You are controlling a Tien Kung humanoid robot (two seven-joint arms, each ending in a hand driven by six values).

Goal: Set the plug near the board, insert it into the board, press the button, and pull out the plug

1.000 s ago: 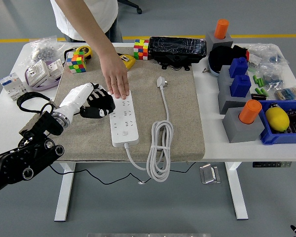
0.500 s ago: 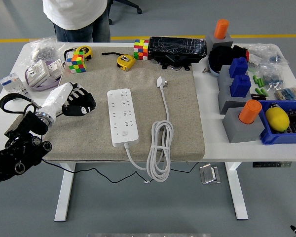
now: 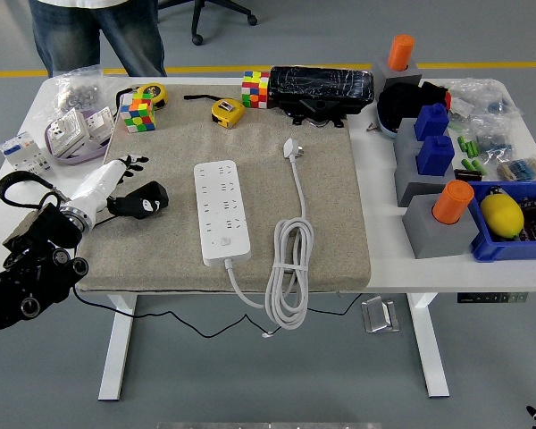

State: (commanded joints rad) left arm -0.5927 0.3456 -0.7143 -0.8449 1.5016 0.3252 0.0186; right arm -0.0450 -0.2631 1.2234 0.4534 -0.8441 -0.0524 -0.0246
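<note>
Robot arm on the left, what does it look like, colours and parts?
The left arm is black, built of chunky segments with round silver bolt caps, and a black cable loops above it. A silver ring joins it to a white forearm shell. The robot hand is mostly white with dark fingers. The right arm is not in view.

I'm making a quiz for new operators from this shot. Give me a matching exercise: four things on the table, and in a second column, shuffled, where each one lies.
Things:
1. plug
2. power strip
3. lemon
4. left hand

Places:
A. in the blue bin at the table's right edge
B. over the mat's left part, holding nothing
C. lying loose on the mat, right of the strip
D. flat on the mat's middle, sockets empty

Pairs: 1-C, 2-D, 3-A, 4-B
</note>
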